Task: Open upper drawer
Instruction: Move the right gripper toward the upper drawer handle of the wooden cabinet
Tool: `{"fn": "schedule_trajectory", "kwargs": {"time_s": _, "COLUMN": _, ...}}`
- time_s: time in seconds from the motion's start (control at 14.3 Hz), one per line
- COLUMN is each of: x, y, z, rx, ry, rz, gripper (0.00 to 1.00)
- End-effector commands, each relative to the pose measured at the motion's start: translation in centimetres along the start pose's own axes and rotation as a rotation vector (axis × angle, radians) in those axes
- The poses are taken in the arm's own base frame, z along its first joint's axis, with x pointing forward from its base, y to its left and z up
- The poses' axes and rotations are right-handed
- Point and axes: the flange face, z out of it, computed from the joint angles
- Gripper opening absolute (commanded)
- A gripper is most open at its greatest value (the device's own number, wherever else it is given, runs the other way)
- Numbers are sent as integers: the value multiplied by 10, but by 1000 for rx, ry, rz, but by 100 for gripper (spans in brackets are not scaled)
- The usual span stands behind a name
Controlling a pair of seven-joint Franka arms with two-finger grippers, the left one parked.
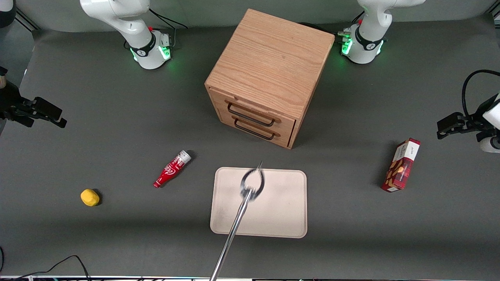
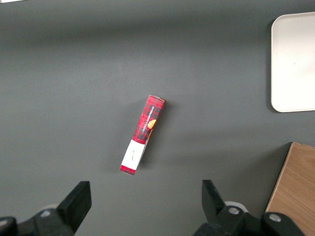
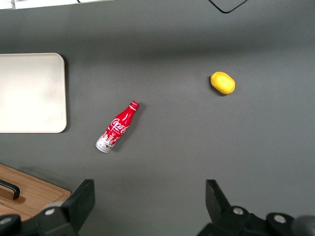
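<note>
The oak cabinet [image 1: 269, 66] stands at the middle of the table with its front turned toward the front camera. The upper drawer [image 1: 287, 125] is shut, flush with the cabinet front, and its thin black bar handle [image 1: 250, 114] sits just above the bottom drawer's handle [image 1: 254, 132]. My gripper [image 1: 58, 117] hangs above the table toward the working arm's end, far from the cabinet. It is open and empty, as the right wrist view [image 3: 149, 199] shows. A corner of the cabinet [image 3: 29, 194] with a bit of black handle [image 3: 10, 189] shows there beside one finger.
A red cola bottle [image 1: 172, 168] lies between my gripper and the cabinet. A yellow fruit [image 1: 90, 197] lies nearer the camera. A beige tray [image 1: 281, 207] lies in front of the cabinet, under a thin metal rod with a ring [image 1: 250, 185]. A red box [image 1: 401, 164] lies toward the parked arm's end.
</note>
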Motion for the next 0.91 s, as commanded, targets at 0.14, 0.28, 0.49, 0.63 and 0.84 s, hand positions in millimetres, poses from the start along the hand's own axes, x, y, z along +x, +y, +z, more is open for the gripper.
{"fn": "schedule_trajectory", "kwargs": {"time_s": 0.14, "x": 8, "y": -5, "z": 3, "rx": -1, "ry": -15, "rz": -23, "gripper": 100}}
{"fn": "schedule_trajectory", "kwargs": {"time_s": 0.28, "x": 7, "y": -24, "z": 6, "rx": 0, "ry": -17, "rz": -55, "gripper": 100}}
{"fn": "schedule_trajectory", "kwargs": {"time_s": 0.49, "x": -1, "y": -91, "z": 16, "rx": -45, "ry": -28, "rz": -201, "gripper": 100}}
{"fn": "schedule_trajectory", "kwargs": {"time_s": 0.63, "x": -19, "y": -150, "z": 19, "rx": -32, "ry": -33, "rz": -355, "gripper": 100}}
{"fn": "schedule_trajectory", "kwargs": {"time_s": 0.84, "x": -38, "y": -231, "z": 52, "rx": -8, "ry": -75, "rz": -593, "gripper": 100}}
